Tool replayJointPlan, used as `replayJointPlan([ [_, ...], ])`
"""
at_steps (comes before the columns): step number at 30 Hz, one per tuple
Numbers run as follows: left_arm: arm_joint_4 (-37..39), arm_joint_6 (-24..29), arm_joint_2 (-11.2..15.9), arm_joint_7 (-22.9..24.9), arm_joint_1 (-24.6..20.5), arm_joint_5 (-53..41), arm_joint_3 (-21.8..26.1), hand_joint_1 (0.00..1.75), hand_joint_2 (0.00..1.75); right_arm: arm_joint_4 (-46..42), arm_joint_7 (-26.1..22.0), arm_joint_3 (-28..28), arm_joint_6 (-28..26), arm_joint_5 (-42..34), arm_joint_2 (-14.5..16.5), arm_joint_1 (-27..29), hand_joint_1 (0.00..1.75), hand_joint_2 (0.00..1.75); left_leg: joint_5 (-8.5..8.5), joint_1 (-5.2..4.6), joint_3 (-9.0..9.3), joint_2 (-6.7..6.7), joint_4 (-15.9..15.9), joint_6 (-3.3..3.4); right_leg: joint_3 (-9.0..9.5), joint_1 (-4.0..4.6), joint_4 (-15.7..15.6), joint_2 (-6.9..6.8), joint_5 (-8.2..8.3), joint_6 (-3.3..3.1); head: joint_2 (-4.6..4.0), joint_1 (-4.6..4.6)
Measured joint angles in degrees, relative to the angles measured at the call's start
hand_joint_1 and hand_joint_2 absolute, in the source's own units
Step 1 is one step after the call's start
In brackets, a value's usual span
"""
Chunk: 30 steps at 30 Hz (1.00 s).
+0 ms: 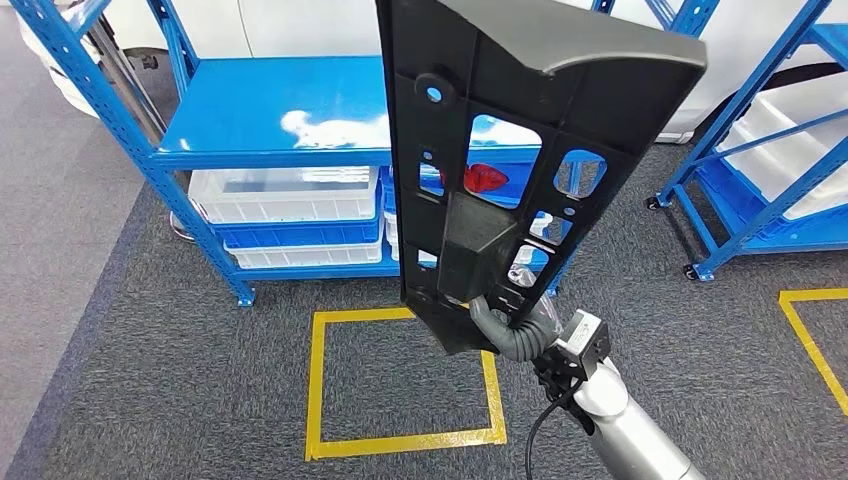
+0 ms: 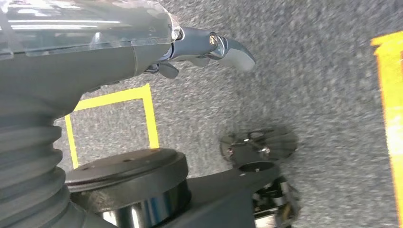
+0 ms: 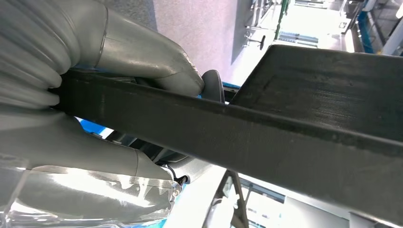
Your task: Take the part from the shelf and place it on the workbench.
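Note:
A long black plastic part (image 1: 510,150) with several cut-out holes stands upright in front of the head camera. My right hand (image 1: 505,325) grips it at its lower end. In the right wrist view the part's dark edge (image 3: 266,128) runs between my thumb and fingers (image 3: 152,61), which clamp it. Behind the part stands the blue shelf (image 1: 270,110). My left hand (image 2: 209,47) hangs over the grey carpet with nothing in it; its fingers are loosely apart.
White and blue bins (image 1: 285,195) sit on the blue shelf's lower level. A second blue rack (image 1: 770,150) stands at the right. Yellow tape marks a square (image 1: 400,380) on the grey carpet in front of me, and more tape (image 1: 815,330) lies at the right.

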Motion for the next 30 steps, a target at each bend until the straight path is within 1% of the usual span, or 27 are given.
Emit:
replayJointPlan([
  [1, 0.0, 0.0, -0.02, 0.04, 0.03, -0.05, 0.0, 0.0, 1.75, 0.02, 0.0, -0.07, 0.0, 0.0, 0.0, 0.01, 1.66, 1.75, 0.42, 0.0, -0.89, 0.01, 0.35, -0.09, 1.65, 0.0, -1.27, -0.02, 1.38, 0.0, 0.0, 0.0],
  [2, 0.0, 0.0, -0.03, 0.09, 0.06, -0.11, -0.01, 0.0, 1.75, 0.03, 0.0, -0.15, -0.02, 0.0, 0.0, 0.01, 1.66, 1.75, 0.78, 0.0, -1.71, 0.01, 0.75, -0.22, 4.35, 0.01, -4.5, -0.06, 2.78, -0.09, 0.0, 0.0],
  [3, 0.0, 0.0, -0.04, 0.14, 0.08, -0.18, -0.01, 0.0, 1.75, 0.0, 0.01, -0.24, -0.06, -0.01, 0.0, -0.01, 1.66, 1.75, 1.09, -0.04, -2.46, 0.01, 1.13, -0.39, 7.37, 0.12, -8.7, -0.14, 3.23, -0.28, 0.0, 0.0],
  [4, 0.0, 0.0, -0.05, 0.2, 0.09, -0.26, -0.01, 0.0, 1.75, -0.05, 0.01, -0.33, -0.1, -0.01, 0.0, -0.01, 1.66, 1.75, 1.38, -0.07, -3.09, 0.03, 1.51, -0.58, 10.15, 0.29, -12.85, -0.18, 3.21, -0.58, 0.0, 0.0],
  [5, 0.0, 0.0, -0.06, 0.22, 0.1, -0.3, -0.02, 0.0, 1.75, -0.13, 0.02, -0.42, -0.15, -0.03, 0.0, -0.01, 1.66, 1.75, 1.58, -0.1, -3.47, 0.06, 1.75, -0.74, 11.92, 0.46, -15.64, -0.21, 2.7, -0.84, 0.0, -0.01],
  [6, 0.0, -0.01, -0.07, 0.26, 0.13, -0.32, -0.02, 0.0, 1.75, -0.25, 0.03, -0.57, -0.17, -0.13, 0.0, 0.01, 1.66, 1.75, 1.9, -0.07, -3.6, 0.1, 1.78, -0.98, 12.44, 0.69, -16.79, -0.2, 2.37, -1.1, 0.0, 0.0],
  [8, 0.0, -0.01, -0.07, 0.31, 0.21, -0.33, -0.02, 0.0, 1.75, -0.4, 0.05, -0.87, -0.2, -0.4, 0.0, 0.07, 1.66, 1.75, 2.74, -0.06, -3.75, 0.1, 1.59, -1.5, 12.06, 0.78, -17.08, -0.16, 3.05, -1.6, 0.0, 0.0],
  [9, 0.0, -0.01, -0.07, 0.32, 0.26, -0.33, -0.02, 0.0, 1.75, -0.44, 0.09, -0.99, -0.19, -0.53, 0.0, 0.11, 1.66, 1.75, 2.69, -0.04, -4.07, -0.01, 1.74, -1.88, 11.63, 0.67, -17.15, -0.23, 3.61, -1.94, 0.0, 0.01],
  [10, 0.0, -0.01, -0.06, 0.29, 0.31, -0.33, -0.02, 0.0, 1.75, -0.43, 0.15, -1.04, -0.17, -0.6, -0.01, 0.16, 1.66, 1.75, 1.69, -0.03, -4.69, -0.13, 2.75, -2.25, 11.31, 0.48, -17.45, -0.3, 3.95, -2.27, 0.0, 0.0],
  [11, 0.0, -0.01, -0.05, 0.16, 0.37, -0.33, -0.02, 0.0, 1.75, -0.43, 0.21, -1.08, -0.17, -0.68, -0.03, 0.21, 1.66, 1.75, -0.22, 0.07, -5.57, -0.25, 4.92, -2.66, 10.87, 0.28, -17.54, -0.37, 4.39, -2.6, 0.0, 0.0],
  [13, 0.0, -0.09, -0.04, -0.3, 0.47, -0.33, -0.03, 0.0, 1.75, -0.43, 0.31, -1.19, -0.02, -1.08, -0.08, 0.28, 1.66, 1.75, -5.2, 0.52, -7.78, -0.32, 12.19, -3.4, 10.09, 0.23, -17.51, -0.47, 4.99, -2.9, 0.0, 0.0],
  [14, 0.0, -0.18, -0.04, -0.58, 0.49, -0.33, -0.04, 0.0, 1.75, -0.43, 0.33, -1.24, 0.24, -1.45, -0.08, 0.34, 1.66, 1.75, -6.71, 0.73, -8.63, -0.31, 15.67, -3.66, 9.73, 0.23, -17.42, -0.5, 5.23, -2.91, 0.0, 0.0],
  [15, 0.0, -0.27, -0.04, -0.81, 0.51, -0.33, -0.04, 0.0, 1.75, -0.43, 0.32, -1.27, 0.6, -1.84, -0.08, 0.44, 1.66, 1.75, -7.12, 0.93, -8.78, -0.31, 17.65, -3.85, 9.39, 0.21, -17.28, -0.63, 5.43, -2.85, 0.0, 0.0],
  [16, 0.0, -0.34, -0.04, -0.99, 0.52, -0.33, -0.04, 0.0, 1.75, -0.43, 0.31, -1.29, 1.0, -2.16, -0.08, 0.56, 1.66, 1.75, -6.5, 1.12, -7.88, -0.27, 17.48, -3.97, 9.08, 0.17, -17.1, -0.8, 5.56, -2.78, 0.0, 0.0],
  [17, 0.0, -0.39, -0.03, -1.12, 0.52, -0.33, -0.04, 0.0, 1.75, -0.43, 0.27, -1.3, 1.28, -2.33, -0.08, 0.66, 1.66, 1.75, -5.2, 1.29, -5.91, -0.14, 15.1, -4.04, 8.84, 0.13, -16.91, -1.02, 5.63, -2.71, 0.0, 0.0],
  [18, 0.0, -0.42, -0.03, -1.21, 0.48, -0.33, -0.04, 0.0, 1.75, -0.44, 0.21, -1.31, 1.45, -2.38, -0.08, 0.73, 1.66, 1.75, -3.98, 1.41, -3.27, 0.28, 11.13, -4.03, 8.69, 0.1, -16.74, -1.29, 5.67, -2.59, 0.0, 0.0],
  [19, 0.01, -0.47, -0.04, -1.28, 0.37, -0.33, -0.04, 0.0, 1.75, -0.48, 0.13, -1.37, 1.51, -2.37, -0.08, 0.76, 1.66, 1.75, -3.39, 1.31, -0.69, 0.94, 7.18, -3.93, 8.57, 0.14, -16.63, -1.51, 5.72, -2.39, 0.0, 0.0],
  [20, 0.01, -0.51, -0.06, -1.34, 0.25, -0.33, -0.05, 0.0, 1.75, -0.52, 0.04, -1.44, 1.53, -2.37, -0.08, 0.74, 1.66, 1.75, -3.04, 1.09, 1.05, 1.42, 4.25, -3.57, 8.5, 0.17, -16.58, -1.76, 5.81, -2.09, 0.0, 0.0],
  [21, 0.02, -0.56, -0.08, -1.39, 0.16, -0.33, -0.06, 0.0, 1.75, -0.57, -0.02, -1.52, 1.53, -2.35, -0.07, 0.75, 1.66, 1.75, -3.15, 0.83, 1.89, 1.73, 2.59, -3.17, 8.46, 0.2, -16.56, -2.06, 5.92, -1.74, 0.0, 0.0],
  [22, 0.02, -0.6, -0.09, -1.43, 0.15, -0.33, -0.07, 0.0, 1.75, -0.64, -0.06, -1.59, 1.53, -2.34, -0.07, 0.8, 1.66, 1.75, -3.23, 0.54, 1.96, 1.65, 2.22, -2.71, 8.41, 0.2, -16.6, -2.39, 6.07, -1.36, 0.0, 0.0],
  [23, 0.02, -0.61, -0.08, -1.44, 0.24, -0.33, -0.07, 0.0, 1.75, -0.73, -0.08, -1.62, 1.53, -2.31, -0.07, 0.85, 1.66, 1.75, -2.91, 0.46, 1.7, 1.21, 2.07, -2.17, 8.42, 0.18, -16.64, -2.76, 6.2, -0.98, 0.0, 0.0],
  [24, 0.02, -0.63, -0.08, -1.45, 0.36, -0.33, -0.07, 0.0, 1.75, -0.87, -0.1, -1.66, 1.53, -2.27, -0.06, 0.93, 1.66, 1.75, -2.66, 0.53, 1.62, 0.85, 1.75, -1.72, 8.36, 0.07, -16.54, -2.94, 6.09, -0.63, 0.0, 0.0],
  [25, 0.02, -0.66, -0.07, -1.49, 0.45, -0.33, -0.07, 0.0, 1.75, -1.03, -0.16, -1.72, 1.53, -2.23, -0.01, 1.01, 1.66, 1.75, -2.33, 0.55, 1.56, 0.49, 1.47, -1.23, 8.08, -0.03, -15.92, -2.7, 5.5, -0.39, 0.0, 0.0],
  [26, 0.02, -0.69, -0.07, -1.52, 0.48, -0.34, -0.08, 0.0, 1.75, -1.2, -0.23, -1.81, 1.53, -2.19, 0.05, 1.07, 1.66, 1.75, -1.98, 0.58, 1.5, 0.16, 1.19, -0.75, 7.37, -0.11, -14.28, -2.17, 4.23, -0.25, 0.0, 0.0],
  [27, 0.02, -0.73, -0.07, -1.55, 0.48, -0.34, -0.08, 0.0, 1.75, -1.31, -0.31, -1.93, 1.53, -2.16, 0.13, 1.16, 1.66, 1.75, -1.7, 0.53, 1.4, -0.18, 1.02, -0.38, 6.09, -0.2, -11.31, -1.44, 2.33, -0.25, 0.0, 0.0],
  [29, 0.02, -0.84, -0.07, -1.59, 0.51, -0.36, -0.08, 0.0, 1.75, -1.39, -0.43, -2.12, 1.53, -1.98, 0.21, 1.57, 1.66, 1.75, -1.35, 0.18, 0.91, -0.98, 1.07, 0.05, 2.49, -0.14, -3.11, -0.42, -1.58, -0.42, 0.0, 0.0],
  [30, 0.02, -0.9, -0.07, -1.59, 0.58, -0.36, -0.08, 0.0, 1.75, -1.39, -0.45, -2.16, 1.53, -1.85, 0.22, 1.86, 1.66, 1.75, -1.21, 0.03, 0.67, -1.46, 1.16, 0.15, 1.16, -0.07, -0.06, -0.27, -2.53, -0.52, 0.0, 0.0],
])
